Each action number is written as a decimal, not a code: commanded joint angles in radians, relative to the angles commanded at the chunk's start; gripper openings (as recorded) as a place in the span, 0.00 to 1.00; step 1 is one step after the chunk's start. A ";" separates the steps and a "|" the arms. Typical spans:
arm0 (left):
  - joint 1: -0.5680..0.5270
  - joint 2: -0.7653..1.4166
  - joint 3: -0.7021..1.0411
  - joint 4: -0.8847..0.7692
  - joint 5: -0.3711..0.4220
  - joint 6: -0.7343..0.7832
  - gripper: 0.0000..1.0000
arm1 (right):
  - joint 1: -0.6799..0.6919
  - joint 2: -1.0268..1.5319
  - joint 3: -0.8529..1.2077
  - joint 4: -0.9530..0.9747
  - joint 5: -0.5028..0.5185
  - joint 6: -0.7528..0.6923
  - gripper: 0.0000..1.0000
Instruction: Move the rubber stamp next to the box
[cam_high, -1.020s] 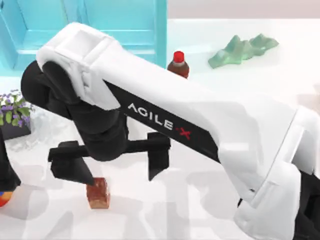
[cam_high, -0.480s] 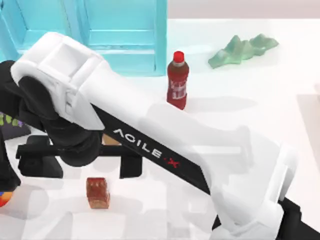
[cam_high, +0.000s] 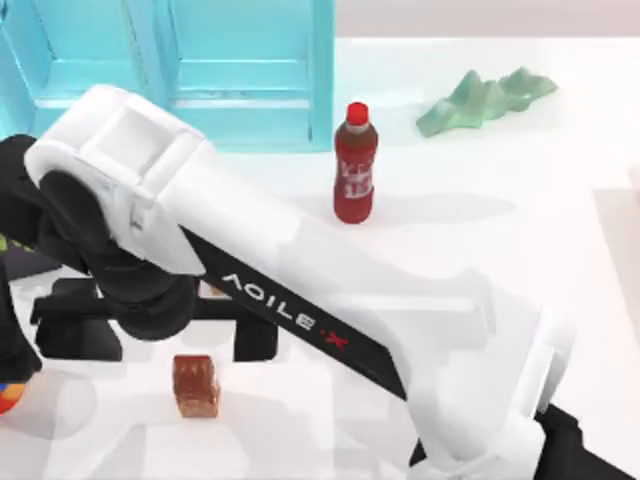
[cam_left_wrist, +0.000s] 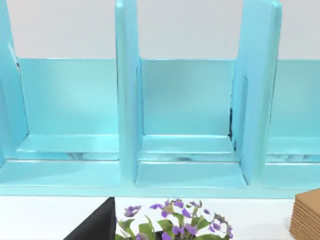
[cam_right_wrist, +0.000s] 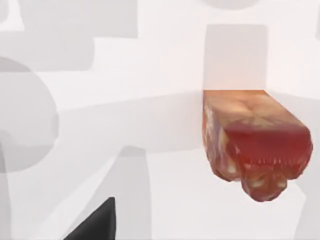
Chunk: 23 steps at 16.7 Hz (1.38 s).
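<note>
— Where does the rubber stamp (cam_high: 195, 385) sit?
— Low in the left part of the top view, resting free on the white counter (cam_high: 520, 250).
— And the right gripper (cam_high: 160, 335)?
— Directly above the stamp in the frame, fingers spread wide, touching nothing; the white AgileX arm runs off to the lower right.
— The box (cam_left_wrist: 306, 216)?
— A tan corner shows at the lower right of the left wrist view, beside purple flowers (cam_left_wrist: 175, 227) and below the turquoise shelf unit (cam_high: 235, 70).
— Anything else?
— A dark red bottle (cam_high: 355, 165) stands at upper centre. The left gripper's state cannot be told.
</note>
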 joint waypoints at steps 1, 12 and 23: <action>0.000 0.000 0.000 0.000 0.000 0.000 1.00 | 0.000 0.038 0.045 -0.008 0.001 0.000 1.00; 0.000 0.000 0.000 0.000 0.000 0.000 1.00 | -0.013 0.394 0.480 -0.077 0.006 -0.013 1.00; 0.000 0.000 0.000 0.000 0.000 0.000 1.00 | -0.013 0.394 0.480 -0.077 0.006 -0.013 0.32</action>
